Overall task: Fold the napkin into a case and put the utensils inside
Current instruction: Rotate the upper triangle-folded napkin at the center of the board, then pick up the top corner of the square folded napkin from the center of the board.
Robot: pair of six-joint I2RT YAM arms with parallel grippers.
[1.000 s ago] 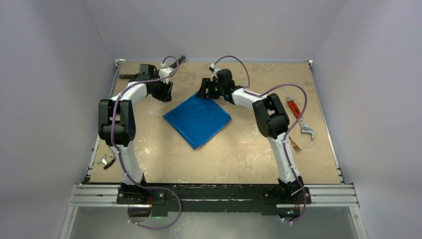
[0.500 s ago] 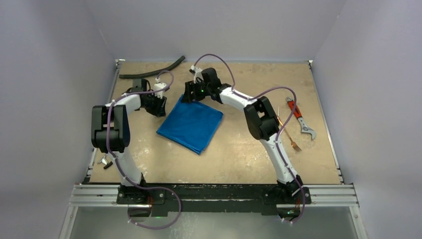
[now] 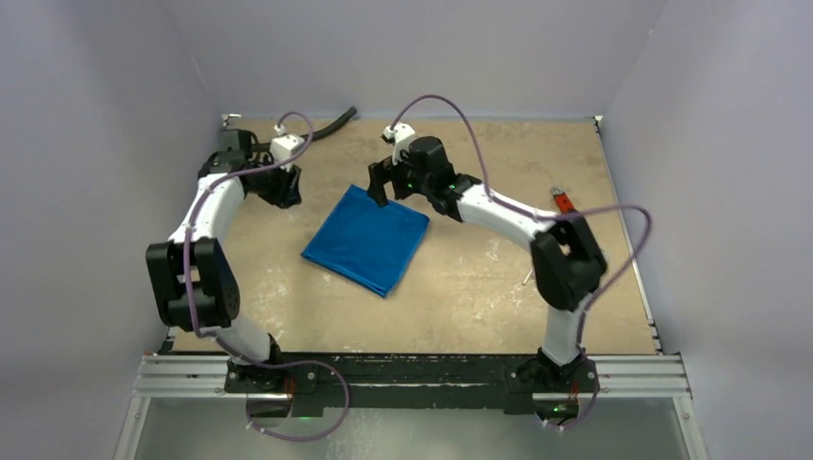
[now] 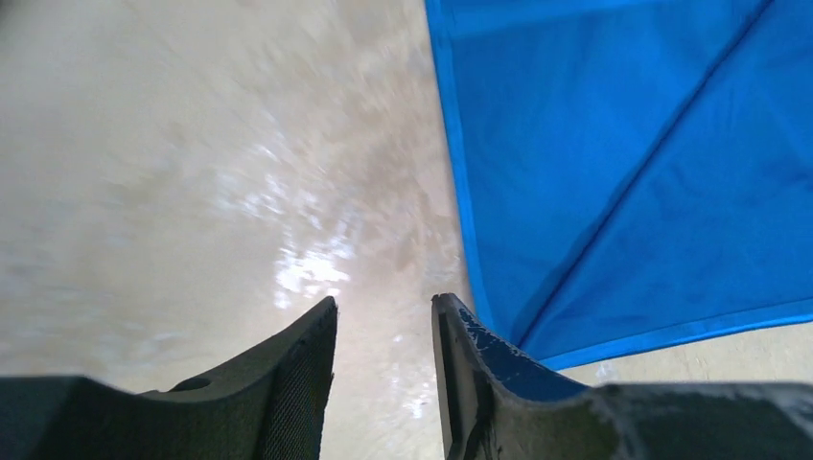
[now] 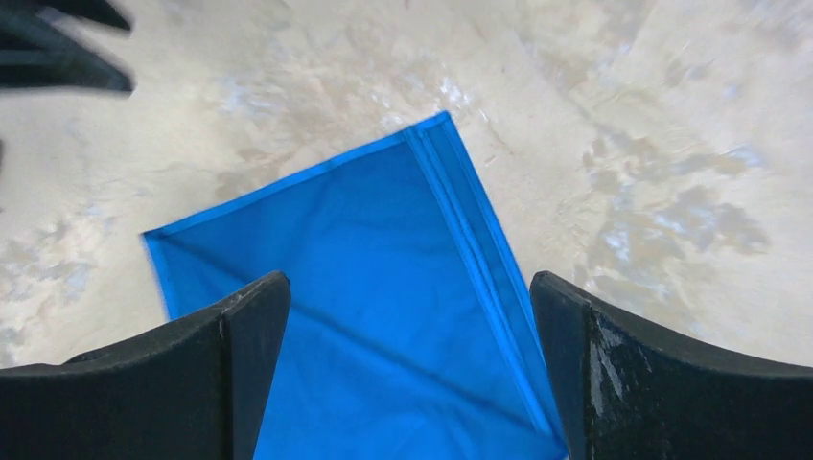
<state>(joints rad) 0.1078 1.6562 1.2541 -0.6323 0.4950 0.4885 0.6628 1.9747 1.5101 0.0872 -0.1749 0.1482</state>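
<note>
The blue napkin [image 3: 366,240] lies flat and folded into a rough square on the tan table, left of centre. My right gripper [image 3: 380,184] hovers over its far corner, jaws wide open with nothing between them; the right wrist view shows the napkin [image 5: 364,240] under the right gripper [image 5: 410,287]. My left gripper [image 3: 279,188] is left of the cloth, over bare table. In the left wrist view the left gripper [image 4: 383,307] has a narrow empty gap, with the napkin [image 4: 623,172] to its right. The utensils are hidden behind my right arm.
A black hose [image 3: 337,119] lies at the back left edge. The red handle of a wrench [image 3: 560,199] peeks out behind my right forearm. White walls enclose the table, and a metal rail [image 3: 412,369] runs along the near edge.
The napkin was dragged left and turned. My right gripper has opened and risen off its far corner. My left arm has swung back to the left.
</note>
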